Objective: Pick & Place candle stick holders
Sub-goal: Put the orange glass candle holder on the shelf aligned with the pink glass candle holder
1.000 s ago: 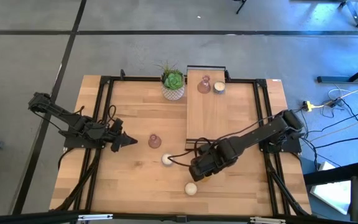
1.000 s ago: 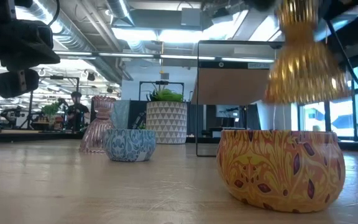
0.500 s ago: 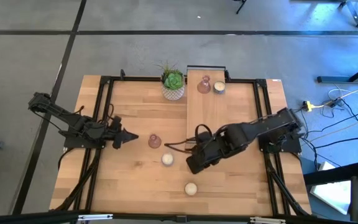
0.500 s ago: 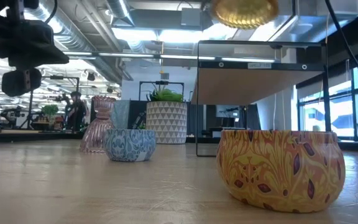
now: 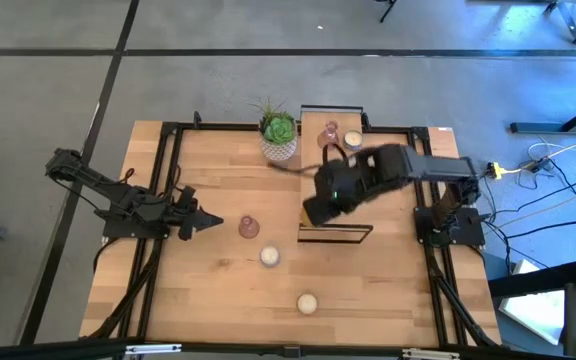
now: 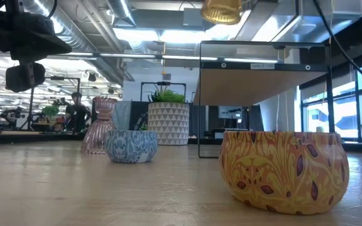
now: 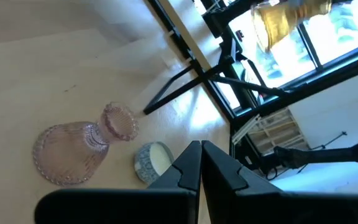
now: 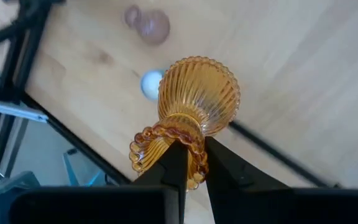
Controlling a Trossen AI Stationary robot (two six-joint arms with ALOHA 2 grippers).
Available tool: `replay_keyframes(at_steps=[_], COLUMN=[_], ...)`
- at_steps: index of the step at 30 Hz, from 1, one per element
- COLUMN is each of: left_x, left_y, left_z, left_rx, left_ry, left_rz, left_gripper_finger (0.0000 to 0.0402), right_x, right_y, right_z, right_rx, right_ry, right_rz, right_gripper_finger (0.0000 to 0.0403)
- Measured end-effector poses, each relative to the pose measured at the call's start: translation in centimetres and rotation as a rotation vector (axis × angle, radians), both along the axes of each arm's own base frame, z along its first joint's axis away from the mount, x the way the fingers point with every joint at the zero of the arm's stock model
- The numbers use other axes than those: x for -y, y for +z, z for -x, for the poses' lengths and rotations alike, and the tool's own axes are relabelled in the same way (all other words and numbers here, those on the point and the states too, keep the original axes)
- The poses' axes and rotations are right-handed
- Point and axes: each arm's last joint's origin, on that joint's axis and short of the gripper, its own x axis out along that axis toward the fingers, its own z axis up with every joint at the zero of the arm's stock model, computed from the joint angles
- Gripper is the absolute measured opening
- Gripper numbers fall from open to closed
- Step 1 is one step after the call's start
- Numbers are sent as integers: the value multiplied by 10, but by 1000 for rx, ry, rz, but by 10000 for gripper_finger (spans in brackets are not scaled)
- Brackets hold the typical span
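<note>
I have the right hand (image 8: 190, 163) pinching the amber holder (image 8: 194, 106) by its narrow beaded neck, its long axis running straight out from the fingers. In the high view this arm reaches over the wooden stand (image 5: 334, 222) at the far middle of the worktop (image 5: 208, 290), so I judge the carried piece needs only to come down onto the stand's top, near the pink holder (image 5: 329, 133) and cream holder (image 5: 353, 141) already at the stand's far end. The left hand (image 7: 199, 163) waits with fingers pressed together at the left side, pointing toward the brownish-pink holder (image 7: 73, 149) and a cream holder (image 7: 150, 160) just beside it; another cream holder (image 5: 307, 303) sits nearer. The high view hides most of the amber piece beneath the arm; the low view shows its ribbed base (image 6: 221, 10) hanging above the stand's top. The right wrist view confirms the grip.
</note>
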Motion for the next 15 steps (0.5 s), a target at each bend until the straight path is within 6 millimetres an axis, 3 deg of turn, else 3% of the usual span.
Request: replay_keyframes(at_steps=[15], left_x=[1], left_y=[0], left_z=[0], left_rx=[4], left_ry=[-41], left_rz=[30], left_gripper_finger=[6], right_x=[100], right_y=[0], right_z=[-3], right_rx=[5], right_ry=[-39], right_rz=[-33], right_gripper_finger=[46])
